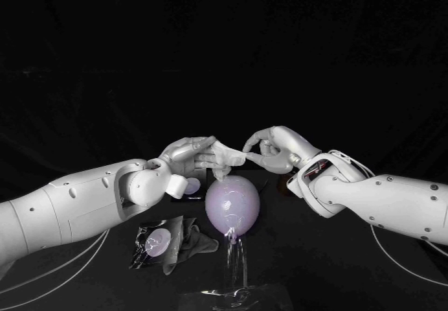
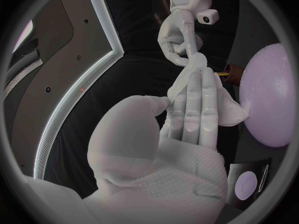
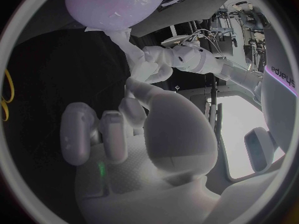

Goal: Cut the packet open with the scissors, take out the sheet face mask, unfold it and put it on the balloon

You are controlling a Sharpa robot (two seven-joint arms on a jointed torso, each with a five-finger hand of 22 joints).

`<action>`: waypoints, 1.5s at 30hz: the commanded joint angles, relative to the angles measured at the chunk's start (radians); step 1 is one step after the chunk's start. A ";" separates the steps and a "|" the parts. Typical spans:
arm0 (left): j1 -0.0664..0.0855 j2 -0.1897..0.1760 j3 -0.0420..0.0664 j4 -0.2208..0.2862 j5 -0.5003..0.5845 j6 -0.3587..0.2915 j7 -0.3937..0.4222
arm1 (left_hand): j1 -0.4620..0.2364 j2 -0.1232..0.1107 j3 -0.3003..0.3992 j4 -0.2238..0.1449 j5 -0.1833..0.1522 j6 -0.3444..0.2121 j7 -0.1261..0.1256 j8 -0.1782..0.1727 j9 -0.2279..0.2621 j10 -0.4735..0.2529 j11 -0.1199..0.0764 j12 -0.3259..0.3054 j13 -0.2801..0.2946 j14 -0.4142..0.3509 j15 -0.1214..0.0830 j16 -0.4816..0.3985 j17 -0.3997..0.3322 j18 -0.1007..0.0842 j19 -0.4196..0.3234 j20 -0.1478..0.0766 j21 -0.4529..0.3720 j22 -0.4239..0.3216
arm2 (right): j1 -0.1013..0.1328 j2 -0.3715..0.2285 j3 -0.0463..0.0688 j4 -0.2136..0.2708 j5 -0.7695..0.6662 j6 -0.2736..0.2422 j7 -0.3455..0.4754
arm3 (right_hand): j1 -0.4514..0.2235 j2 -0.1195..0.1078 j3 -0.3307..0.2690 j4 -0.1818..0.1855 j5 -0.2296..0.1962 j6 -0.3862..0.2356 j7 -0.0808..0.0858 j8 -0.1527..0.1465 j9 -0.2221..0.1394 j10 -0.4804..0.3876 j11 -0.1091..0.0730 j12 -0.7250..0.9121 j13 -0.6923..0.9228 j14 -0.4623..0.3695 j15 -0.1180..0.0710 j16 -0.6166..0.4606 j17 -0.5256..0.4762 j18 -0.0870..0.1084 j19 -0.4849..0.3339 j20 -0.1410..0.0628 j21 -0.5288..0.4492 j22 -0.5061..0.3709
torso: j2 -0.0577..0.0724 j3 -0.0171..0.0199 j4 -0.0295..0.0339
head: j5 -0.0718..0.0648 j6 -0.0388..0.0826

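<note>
A pale purple balloon [image 1: 232, 204] [image 2: 271, 94] [image 3: 115, 2] stands upright on a clear stand [image 1: 235, 265] at the table's middle. Just above its top, my left hand [image 1: 190, 154] [image 2: 193, 114] [image 3: 152, 67] pinches the white sheet mask [image 1: 222, 159] [image 2: 231, 112] [image 3: 121, 40], which hangs down and touches the balloon's top. My right hand [image 1: 270, 149] [image 2: 177, 40] [image 3: 124, 129] pinches the mask's right corner, fingers curled in, thumb and a fingertip together.
The cut-open dark packet [image 1: 158, 243] [image 2: 246, 186] lies on the table in front of my left arm, left of the stand. Yellow scissor handles [image 3: 5, 92] [image 2: 223, 73] stick out of a brown cup right of the balloon.
</note>
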 commanded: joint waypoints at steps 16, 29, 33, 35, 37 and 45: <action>0.010 -0.009 0.017 0.027 0.015 -0.082 -0.011 | 0.004 -0.014 0.001 -0.003 0.004 0.004 -0.005 -0.004 0.007 -0.002 -0.001 -0.009 -0.002 -0.006 0.002 0.000 0.007 0.013 0.000 0.000 0.005 0.001 | -0.001 0.004 0.000 -0.025 0.007 -0.025 0.000 | 0.009 -0.029 -0.002 -0.010 0.002 -0.048 0.029 -0.058 -0.035 -0.095 0.024 -0.131 -0.091 0.036 0.026 -0.035 0.106 0.024 -0.053 0.015 -0.079 0.163 | -0.001 0.0004 -0.0006 | -0.003 0.004; 0.051 0.002 0.022 0.020 0.013 -0.109 -0.038 | 0.005 -0.016 0.002 -0.006 0.004 0.005 -0.005 -0.006 0.005 -0.001 -0.002 -0.010 -0.003 -0.004 0.002 0.001 0.009 0.013 0.001 0.000 0.006 0.001 | -0.021 0.013 -0.001 -0.045 -0.132 -0.084 0.063 | 0.024 -0.098 0.032 -0.027 0.006 -0.120 0.056 -0.112 -0.069 -0.356 0.062 -0.577 -0.463 -0.479 0.068 -0.520 -0.532 0.133 -0.512 0.059 -0.744 -0.091 | 0.000 0.0011 -0.0003 | 0.000 0.010; 0.061 0.005 0.023 0.017 0.013 -0.117 -0.045 | 0.005 -0.016 0.002 -0.006 0.004 0.005 -0.005 -0.006 0.005 -0.001 -0.002 -0.010 -0.003 -0.004 0.002 0.001 0.009 0.013 0.001 0.000 0.006 0.001 | -0.033 0.018 -0.001 -0.047 -0.213 -0.134 0.090 | 0.030 -0.108 0.025 -0.024 0.002 -0.122 0.064 -0.113 -0.075 -0.364 0.081 -0.676 -0.588 -0.577 0.093 -0.641 -0.597 0.126 -0.576 0.079 -0.841 -0.152 | 0.000 0.0005 -0.0002 | -0.002 0.013; 0.065 0.008 0.024 0.015 0.012 -0.124 -0.051 | 0.006 -0.016 0.003 -0.007 0.004 0.005 -0.005 -0.006 0.005 -0.001 -0.002 -0.010 -0.003 -0.004 0.002 0.001 0.010 0.013 0.001 -0.001 0.006 0.001 | -0.038 0.021 -0.001 -0.050 -0.256 -0.165 0.095 | 0.027 -0.121 0.017 -0.022 0.002 -0.137 0.067 -0.124 -0.082 -0.362 0.087 -0.705 -0.631 -0.610 0.104 -0.684 -0.626 0.125 -0.602 0.089 -0.884 -0.183 | 0.000 0.0003 -0.0005 | -0.002 0.014; 0.069 0.011 0.025 0.011 0.012 -0.132 -0.056 | 0.006 -0.016 0.003 -0.007 0.004 0.005 -0.005 -0.006 0.005 -0.001 -0.002 -0.010 -0.003 -0.004 0.002 0.001 0.010 0.013 0.001 -0.001 0.006 0.001 | -0.042 0.024 -0.001 -0.055 -0.289 -0.193 0.095 | 0.026 -0.130 0.009 -0.018 0.002 -0.147 0.071 -0.133 -0.088 -0.360 0.093 -0.730 -0.670 -0.642 0.115 -0.721 -0.653 0.123 -0.622 0.099 -0.928 -0.216 | 0.000 0.0002 -0.0005 | -0.006 0.016; 0.087 0.023 0.029 -0.002 0.004 -0.152 -0.082 | 0.008 -0.018 0.006 -0.011 0.004 0.006 -0.005 -0.010 0.002 0.000 -0.002 -0.013 -0.004 0.001 0.000 0.004 0.014 0.014 0.005 -0.002 0.010 0.003 | -0.049 0.049 -0.001 -0.103 -0.350 -0.307 0.099 | 0.042 -0.142 -0.038 -0.004 0.002 -0.185 0.081 -0.170 -0.107 -0.352 0.104 -0.784 -0.789 -0.670 0.133 -0.792 -0.731 0.134 -0.610 0.129 -1.047 -0.337 | 0.001 0.0006 0.0008 | -0.007 0.021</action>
